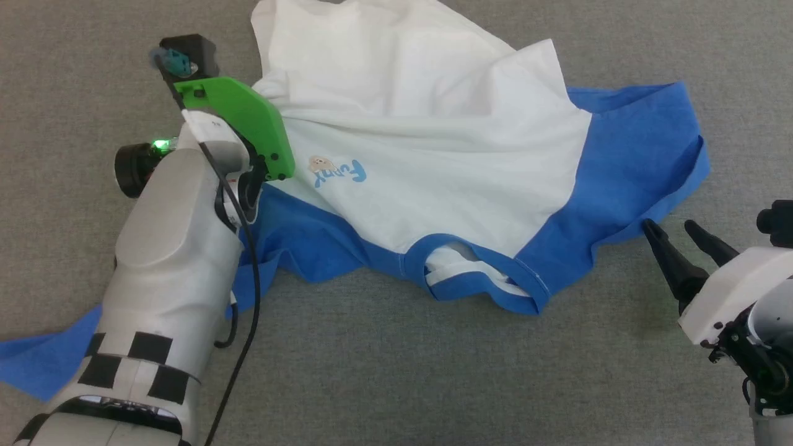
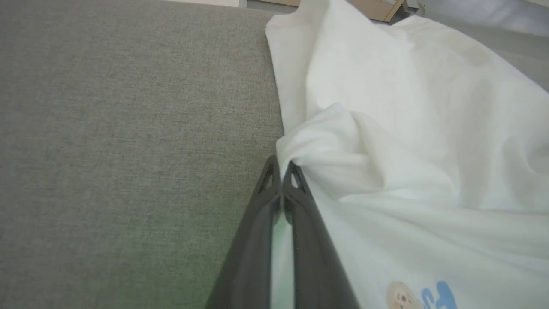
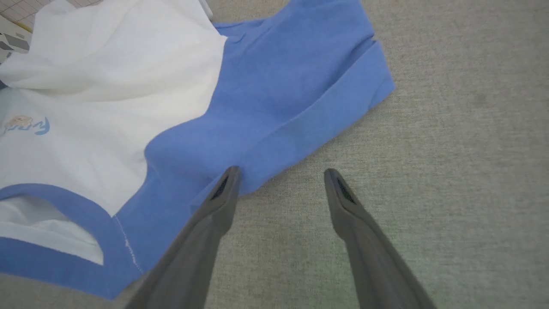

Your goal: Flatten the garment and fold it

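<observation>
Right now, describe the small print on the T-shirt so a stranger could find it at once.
A white T-shirt with blue sleeves lies crumpled on the grey surface. On its white chest, up-left of the blue collar, sits light-blue lettering beside a tiny tan patch, the only print showing.

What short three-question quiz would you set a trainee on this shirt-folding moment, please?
1. True or false: the left gripper is shut on a fold of the garment, at its white part.
2. Choose one. The right gripper is:
A) open, at the edge of the blue sleeve, holding nothing
B) shut on the collar
C) lifting the hem off the surface
3. Short answer: what colour is the lettering on the chest?

Key: 1 true; 2 A; 3 light blue.
</observation>
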### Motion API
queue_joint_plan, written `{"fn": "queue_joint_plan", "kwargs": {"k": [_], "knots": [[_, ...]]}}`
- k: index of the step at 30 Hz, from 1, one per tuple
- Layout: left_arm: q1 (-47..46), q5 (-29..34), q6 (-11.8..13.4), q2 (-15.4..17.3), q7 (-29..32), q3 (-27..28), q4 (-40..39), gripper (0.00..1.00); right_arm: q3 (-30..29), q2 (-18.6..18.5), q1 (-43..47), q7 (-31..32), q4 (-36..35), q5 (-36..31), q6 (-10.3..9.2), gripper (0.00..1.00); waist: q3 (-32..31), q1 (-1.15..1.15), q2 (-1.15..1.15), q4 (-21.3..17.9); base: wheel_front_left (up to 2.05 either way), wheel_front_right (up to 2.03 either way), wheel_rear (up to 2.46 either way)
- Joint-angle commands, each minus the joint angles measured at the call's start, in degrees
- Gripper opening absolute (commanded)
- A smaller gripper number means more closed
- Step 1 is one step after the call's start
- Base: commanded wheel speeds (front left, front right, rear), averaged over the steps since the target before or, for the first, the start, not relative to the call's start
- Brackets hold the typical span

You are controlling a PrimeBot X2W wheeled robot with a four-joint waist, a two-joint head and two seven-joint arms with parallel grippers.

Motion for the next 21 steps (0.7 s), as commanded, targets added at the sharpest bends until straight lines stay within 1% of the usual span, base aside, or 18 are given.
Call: {"fn": "queue_joint_plan", "kwargs": {"k": [1, 4, 6, 9, 12, 16, 18, 21], "knots": [[-0.97, -0.97, -0.38, -0.11, -1.18, 0.35, 0.50, 1.00, 0.05, 0.03, -0.11, 0.30, -0.02, -0.20, -0.08, 1.00, -0.72, -0.01, 0.00, 0.68, 0.00, 0.00, 0.00], [-0.38, -2.42, -2.03, -1.00, -3.40, 0.95, 1.03, 1.00, 0.25, 0.10, 0.15, 0.46, 0.10, -0.25, -0.08, 1.00, -2.20, -0.01, 0.00, 1.74, 0.00, 0.00, 0.00], [0.48, -3.70, -4.25, -1.24, -5.29, 1.46, 0.37, 1.00, 0.43, 0.06, 0.21, 0.47, 0.13, -0.31, -0.08, 1.00, -3.44, -0.01, 0.00, 2.44, 0.00, 0.00, 0.00], [2.62, -4.88, -6.50, -0.72, -10.72, 2.84, -2.22, 1.00, 0.59, 0.08, 0.29, 0.39, 0.23, -0.29, -0.08, 1.00, -5.41, -0.01, 0.00, 3.57, 0.00, 0.00, 0.00], [6.54, -5.10, -8.25, 0.66, -18.68, 4.45, -7.03, 1.00, 0.65, 0.26, 0.35, 0.09, 0.33, -0.45, -0.08, 1.00, -7.31, -0.01, 0.00, 4.70, 0.00, 0.00, 0.00], [14.65, -3.04, -7.70, 2.93, -29.27, 6.00, -15.02, 1.00, 1.02, 0.48, 0.14, -0.16, 0.73, -0.75, -0.08, 1.00, -8.91, -0.01, 0.00, 5.89, 0.00, 0.00, 0.00], [19.47, -2.12, -6.91, 3.48, -32.03, 6.77, -19.03, 1.00, 1.47, 0.46, -0.28, -0.01, 1.06, -1.14, -0.08, 1.00, -9.32, -0.01, 0.00, 6.31, 0.00, 0.00, 0.00], [26.55, -0.87, -5.39, 3.37, -33.58, 8.22, -24.99, 1.00, 2.24, 0.20, -1.42, 0.57, 1.79, -2.11, -0.08, 1.00, -9.42, -0.01, 0.00, 6.94, 0.00, 0.00, 0.00]]}}
